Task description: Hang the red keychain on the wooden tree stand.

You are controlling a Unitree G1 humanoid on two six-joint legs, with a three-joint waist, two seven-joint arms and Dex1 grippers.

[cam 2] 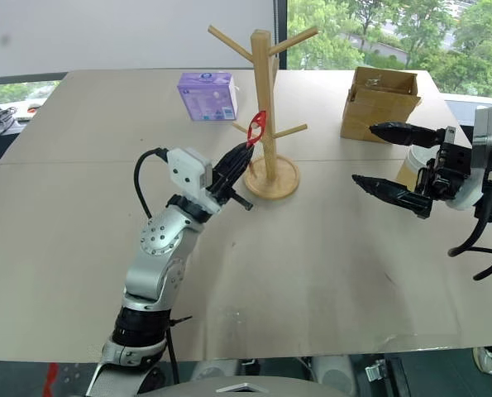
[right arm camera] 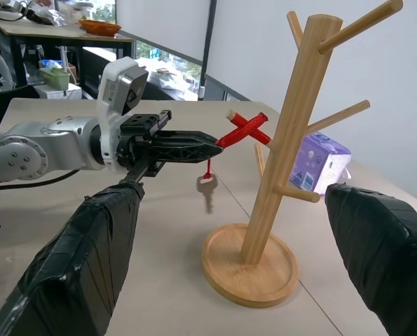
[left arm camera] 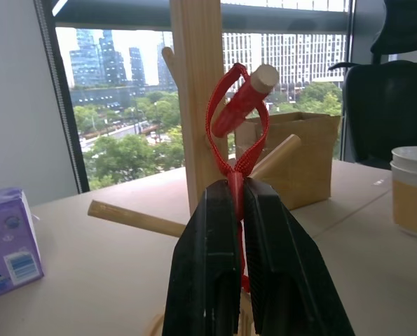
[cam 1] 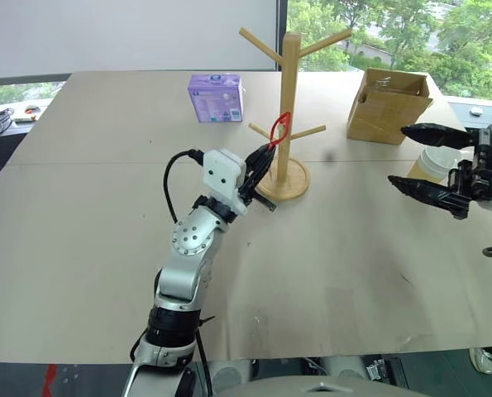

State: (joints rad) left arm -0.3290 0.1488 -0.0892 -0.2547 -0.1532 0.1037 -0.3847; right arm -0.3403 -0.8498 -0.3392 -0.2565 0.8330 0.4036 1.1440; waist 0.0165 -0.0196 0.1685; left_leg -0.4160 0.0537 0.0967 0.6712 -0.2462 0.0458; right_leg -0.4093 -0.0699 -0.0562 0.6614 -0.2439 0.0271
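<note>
The wooden tree stand (cam 1: 289,91) rises from its round base at the middle of the table. My left gripper (cam 1: 266,153) is shut on the red keychain (cam 1: 280,128), holding it up against the stand's front peg. In the left wrist view the red loop (left arm camera: 236,112) encircles the peg's tip. The small key (right arm camera: 207,189) dangles under the left gripper (right arm camera: 212,143). My right gripper (cam 1: 397,155) hovers open and empty to the right of the stand, pointing at it.
A purple box (cam 1: 216,97) stands behind the stand to the left. A brown cardboard box (cam 1: 388,105) sits at the back right. A paper cup (cam 1: 440,164) is just behind my right gripper. The table (cam 1: 328,265) stretches bare toward the front.
</note>
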